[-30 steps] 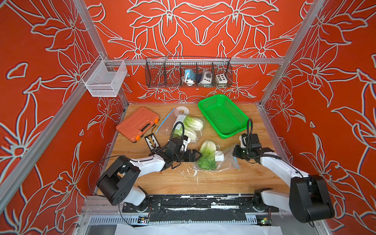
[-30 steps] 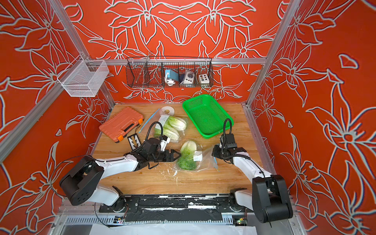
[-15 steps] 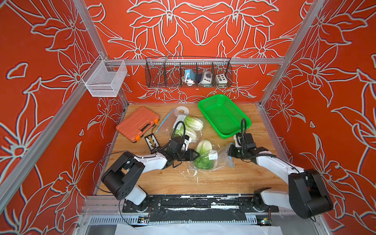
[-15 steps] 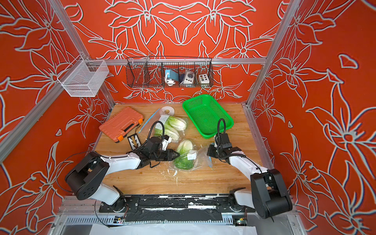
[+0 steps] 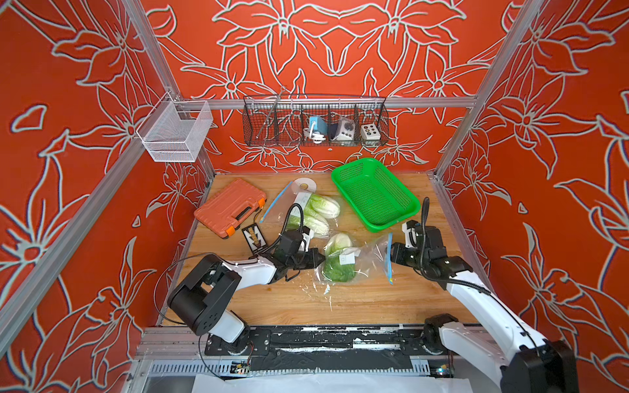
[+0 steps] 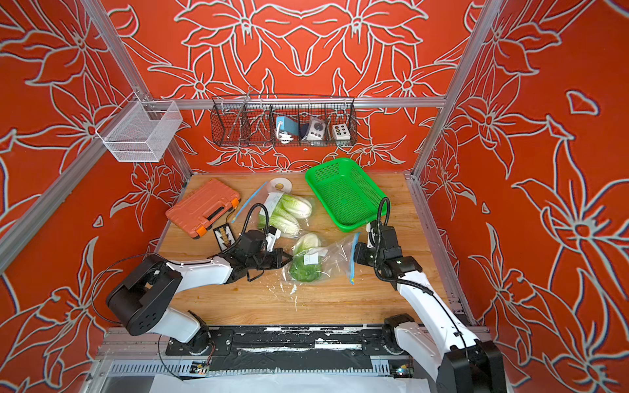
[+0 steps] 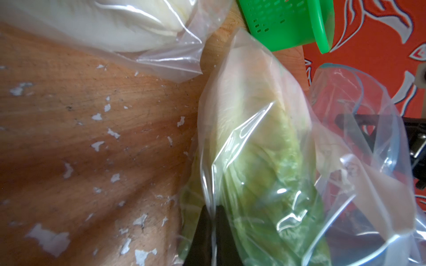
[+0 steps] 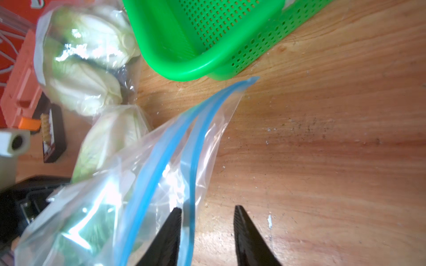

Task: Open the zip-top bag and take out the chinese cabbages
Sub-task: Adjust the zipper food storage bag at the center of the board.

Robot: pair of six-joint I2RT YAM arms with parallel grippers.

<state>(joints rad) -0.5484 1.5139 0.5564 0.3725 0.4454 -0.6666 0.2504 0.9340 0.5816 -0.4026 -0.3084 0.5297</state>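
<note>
Mid-frame in both top views, left fingers (image 7: 222, 232) pinch the bag (image 5: 371, 255) beside its cabbage (image 5: 336, 269); right fingers (image 8: 246, 235) stand apart, the zip (image 8: 191, 184) between them.

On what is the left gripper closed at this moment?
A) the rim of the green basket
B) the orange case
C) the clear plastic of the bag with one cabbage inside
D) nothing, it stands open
C: in the left wrist view the left gripper has its jaws together on the clear film of the bag, beside the green leaves of the cabbage inside.
</note>
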